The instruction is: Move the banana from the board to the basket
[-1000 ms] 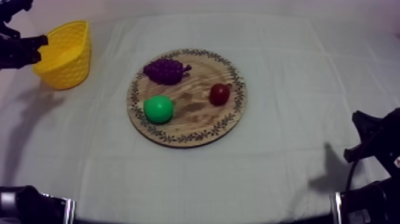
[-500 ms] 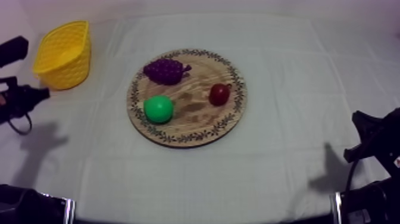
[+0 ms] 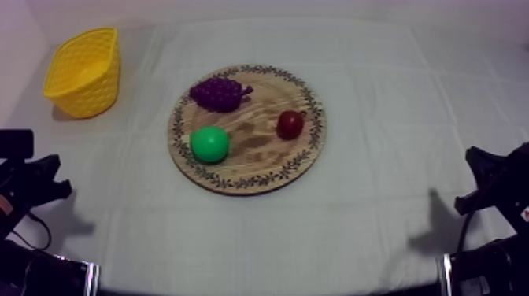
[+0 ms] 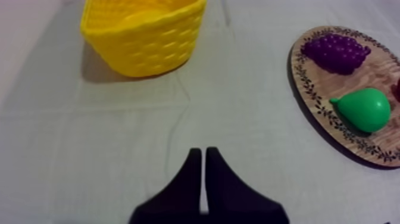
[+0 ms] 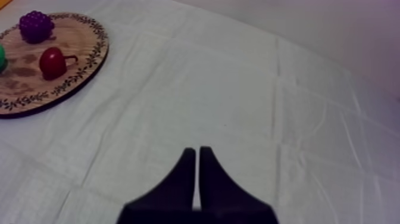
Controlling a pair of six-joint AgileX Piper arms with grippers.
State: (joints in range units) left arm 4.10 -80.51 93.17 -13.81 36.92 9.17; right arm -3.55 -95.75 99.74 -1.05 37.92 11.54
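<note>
The yellow basket (image 3: 83, 71) stands at the table's far left and leans a little; I cannot make out its inside. The round wooden board (image 3: 253, 130) in the middle carries a bunch of grapes (image 3: 218, 93), a green pear (image 3: 209, 144) and a small red fruit (image 3: 290, 123). My left gripper (image 3: 46, 186) sits low at the left edge, shut on nothing. In the left wrist view its fingers (image 4: 199, 152) lie together over bare cloth, short of the basket (image 4: 143, 36). My right gripper (image 3: 482, 183) rests low at the right, its fingers (image 5: 197, 150) shut and holding nothing.
Grey-white cloth covers the table, with open room between basket and board and all along the front. The left wrist view has the board's rim (image 4: 309, 89) with grapes (image 4: 336, 52) and pear (image 4: 366, 109). The right wrist view has the board (image 5: 74, 36) far off.
My left arm has drawn back from beside the basket, down the left side to the table's lower left edge. The right arm and the fruit on the board have not moved.
</note>
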